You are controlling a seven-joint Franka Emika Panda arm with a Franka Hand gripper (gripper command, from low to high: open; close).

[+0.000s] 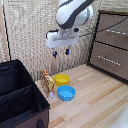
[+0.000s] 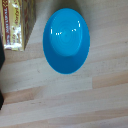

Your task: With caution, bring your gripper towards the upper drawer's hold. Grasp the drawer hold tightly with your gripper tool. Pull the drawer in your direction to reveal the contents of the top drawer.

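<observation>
My gripper (image 1: pixel 60 51) hangs from the glossy white arm in mid-air, fingers pointing down and apart, holding nothing. It is well above the floor and far to the exterior view's left of the dresser. The upper drawer (image 1: pixel 114 31) is the dark brown front at the exterior view's right, closed, with its slim silver drawer hold (image 1: pixel 116 32). A like drawer (image 1: pixel 110 59) sits beneath it. The wrist view shows no fingers and no dresser, only a blue bowl (image 2: pixel 67 41) and a yellow snack box on the wooden floor.
A blue bowl (image 1: pixel 66 92), a yellow bowl (image 1: pixel 61 79) and a yellow snack box (image 1: pixel 47 82) lie on the wooden floor below my gripper. A black fabric bin (image 1: pixel 20 97) stands at the exterior view's left. A woven wall is behind.
</observation>
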